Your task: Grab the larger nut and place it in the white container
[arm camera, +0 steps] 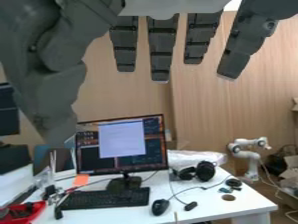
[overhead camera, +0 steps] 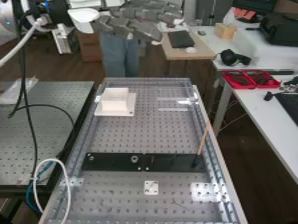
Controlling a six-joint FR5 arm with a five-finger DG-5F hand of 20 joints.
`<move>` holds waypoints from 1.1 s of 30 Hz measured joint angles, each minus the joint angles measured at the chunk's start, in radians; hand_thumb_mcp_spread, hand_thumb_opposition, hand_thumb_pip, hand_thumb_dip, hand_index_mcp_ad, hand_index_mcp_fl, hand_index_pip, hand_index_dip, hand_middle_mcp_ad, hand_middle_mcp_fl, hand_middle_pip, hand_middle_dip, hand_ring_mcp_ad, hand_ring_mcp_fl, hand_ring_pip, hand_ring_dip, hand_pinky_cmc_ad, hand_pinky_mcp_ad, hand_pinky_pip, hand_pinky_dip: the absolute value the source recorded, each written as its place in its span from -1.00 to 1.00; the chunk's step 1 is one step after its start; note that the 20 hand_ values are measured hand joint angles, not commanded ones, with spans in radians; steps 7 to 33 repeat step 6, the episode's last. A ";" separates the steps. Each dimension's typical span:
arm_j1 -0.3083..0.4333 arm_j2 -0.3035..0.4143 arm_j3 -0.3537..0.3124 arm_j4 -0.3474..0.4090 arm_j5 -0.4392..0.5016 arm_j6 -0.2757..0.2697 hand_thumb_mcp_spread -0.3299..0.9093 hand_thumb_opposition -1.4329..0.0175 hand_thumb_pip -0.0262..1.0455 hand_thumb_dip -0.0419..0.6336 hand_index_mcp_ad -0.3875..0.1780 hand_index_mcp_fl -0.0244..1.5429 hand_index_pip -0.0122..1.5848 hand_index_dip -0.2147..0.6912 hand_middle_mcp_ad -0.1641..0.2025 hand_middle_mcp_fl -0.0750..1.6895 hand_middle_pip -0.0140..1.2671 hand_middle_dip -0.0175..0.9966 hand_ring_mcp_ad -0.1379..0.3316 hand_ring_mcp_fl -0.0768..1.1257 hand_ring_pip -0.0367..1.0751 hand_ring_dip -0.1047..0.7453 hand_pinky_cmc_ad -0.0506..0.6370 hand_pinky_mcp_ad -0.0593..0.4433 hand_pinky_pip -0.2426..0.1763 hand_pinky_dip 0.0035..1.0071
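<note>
Hand [overhead camera: 138,22] wide, fingers straight, at the high view's top edge.
In that view the white container [overhead camera: 115,98] stands toward the bench's [overhead camera: 126,135] far end, left side; nearer, the smaller nut [overhead camera: 91,158] and larger nut sit apart on the black bar [overhead camera: 113,166]. In the wrist view, fingers [arm camera: 163,50] hang straight and spaced; beyond are a monitor [arm camera: 122,140], keyboard [arm camera: 106,198] and headphones [arm camera: 205,171].
</note>
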 joint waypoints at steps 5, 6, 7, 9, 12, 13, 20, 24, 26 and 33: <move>0.001 0.014 0.002 -0.018 -0.002 -0.005 -0.08 -0.07 0.10 -0.22 0.01 -0.79 -0.83 -0.46 0.21 -0.71 -0.80 -0.56 0.17 -0.85 -0.76 -0.62 0.12 0.42 -0.12 -0.26; 0.001 0.016 0.002 -0.019 -0.003 -0.005 -0.08 -0.07 0.08 -0.23 0.01 -0.79 -0.83 -0.46 0.21 -0.71 -0.80 -0.56 0.19 -0.85 -0.76 -0.62 0.12 0.42 -0.12 -0.26; 0.001 0.016 0.002 -0.019 -0.003 -0.005 -0.08 -0.07 0.08 -0.23 0.01 -0.79 -0.83 -0.46 0.21 -0.71 -0.80 -0.56 0.19 -0.85 -0.76 -0.62 0.12 0.42 -0.12 -0.26; 0.001 0.016 0.002 -0.019 -0.003 -0.005 -0.08 -0.07 0.08 -0.23 0.01 -0.79 -0.83 -0.46 0.21 -0.71 -0.80 -0.56 0.19 -0.85 -0.76 -0.62 0.12 0.42 -0.12 -0.26; 0.001 0.016 0.002 -0.019 -0.003 -0.005 -0.08 -0.07 0.08 -0.23 0.01 -0.79 -0.83 -0.46 0.21 -0.71 -0.80 -0.56 0.19 -0.85 -0.76 -0.62 0.12 0.42 -0.12 -0.26; 0.001 0.016 0.002 -0.019 -0.003 -0.005 -0.08 -0.07 0.08 -0.23 0.01 -0.79 -0.83 -0.46 0.21 -0.71 -0.80 -0.56 0.19 -0.85 -0.76 -0.62 0.12 0.42 -0.12 -0.26; 0.001 0.016 0.002 -0.019 -0.003 -0.005 -0.08 -0.07 0.08 -0.23 0.01 -0.79 -0.83 -0.46 0.21 -0.71 -0.80 -0.56 0.19 -0.85 -0.76 -0.62 0.12 0.42 -0.12 -0.26; 0.001 0.016 0.002 -0.019 -0.003 -0.005 -0.08 -0.07 0.08 -0.23 0.01 -0.79 -0.83 -0.46 0.21 -0.71 -0.80 -0.56 0.19 -0.85 -0.76 -0.62 0.12 0.42 -0.12 -0.26; 0.001 0.016 0.002 -0.019 -0.003 -0.005 -0.08 -0.07 0.08 -0.23 0.01 -0.79 -0.83 -0.46 0.21 -0.71 -0.80 -0.56 0.19 -0.85 -0.76 -0.62 0.12 0.42 -0.12 -0.26; 0.001 0.016 0.002 -0.019 -0.003 -0.005 -0.08 -0.07 0.08 -0.23 0.01 -0.79 -0.83 -0.46 0.21 -0.71 -0.80 -0.56 0.19 -0.85 -0.76 -0.62 0.12 0.42 -0.12 -0.26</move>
